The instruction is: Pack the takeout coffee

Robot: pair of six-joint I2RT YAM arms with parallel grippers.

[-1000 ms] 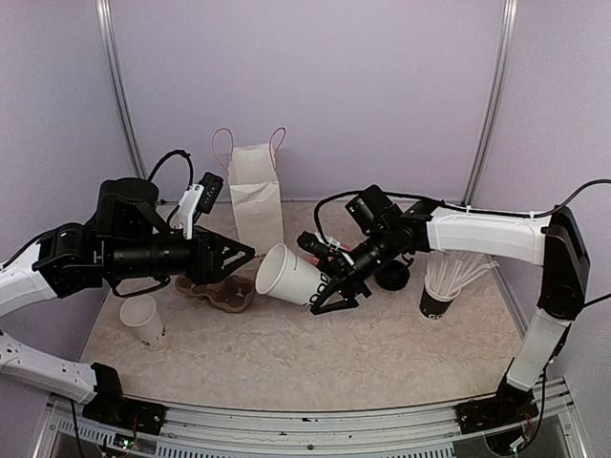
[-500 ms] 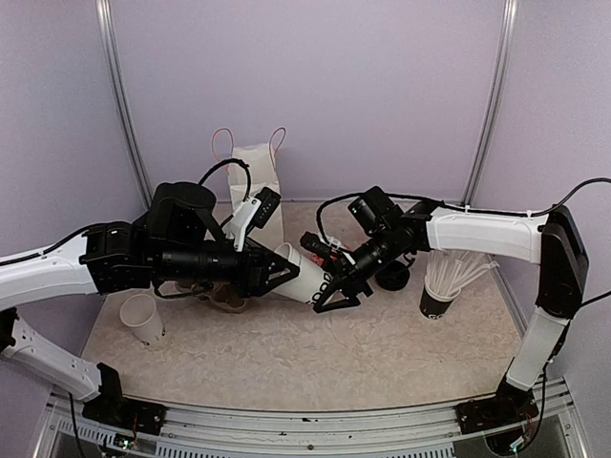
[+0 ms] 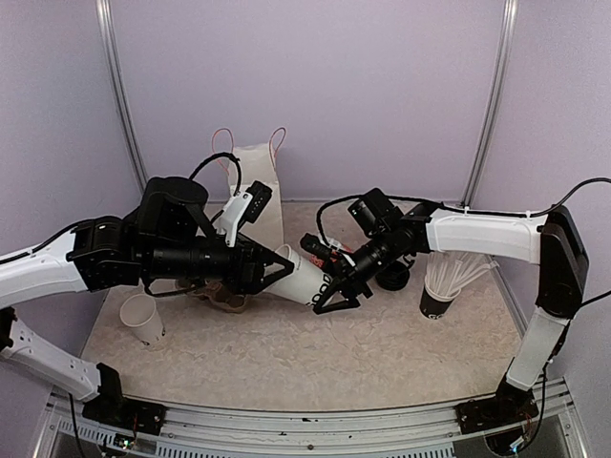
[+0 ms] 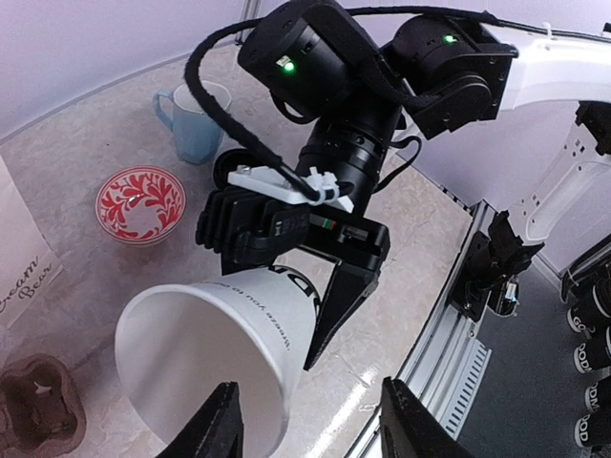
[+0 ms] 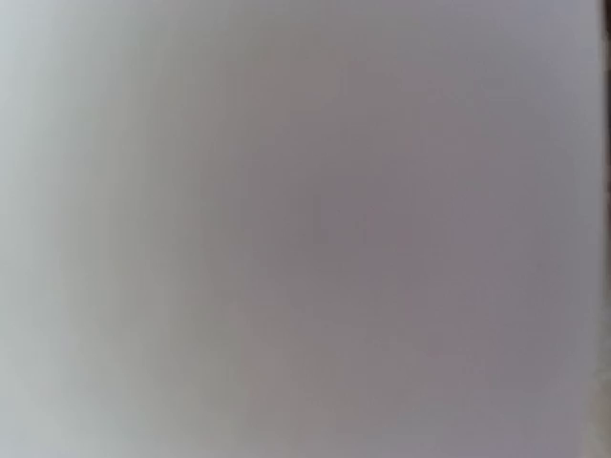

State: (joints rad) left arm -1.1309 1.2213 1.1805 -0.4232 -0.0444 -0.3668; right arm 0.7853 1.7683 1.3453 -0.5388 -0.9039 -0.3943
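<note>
Top external view, from my left: one white paper cup [image 3: 143,320] stands upright and lidless on the table [image 3: 382,353], apart from both arms, and looks empty. Next, the brown pulp carrier [image 3: 226,298] lies mostly under the left arm; the pockets I can see hold nothing. The left gripper [image 3: 280,270] has its fingers [image 4: 215,425] spread at the mouth of the second cup [image 3: 298,279]. On the left wrist view one finger crosses the rim and the other stands clear of the wall, so it grasps nothing; I judge it is there to take the cup over. Behind stands the paper bag [image 3: 256,191], upright, its inside hidden from me. The second cup hangs in the air on its side, mouth toward the left arm and visibly empty. It is clamped at its lettered base by the right gripper [image 3: 326,286], presumably to present the open end. Right wrist view is only grey blur. Further right a black lid [image 3: 391,278] lies on the table, then a dark cup [image 3: 437,303] holding white straws [image 3: 458,272].
</note>
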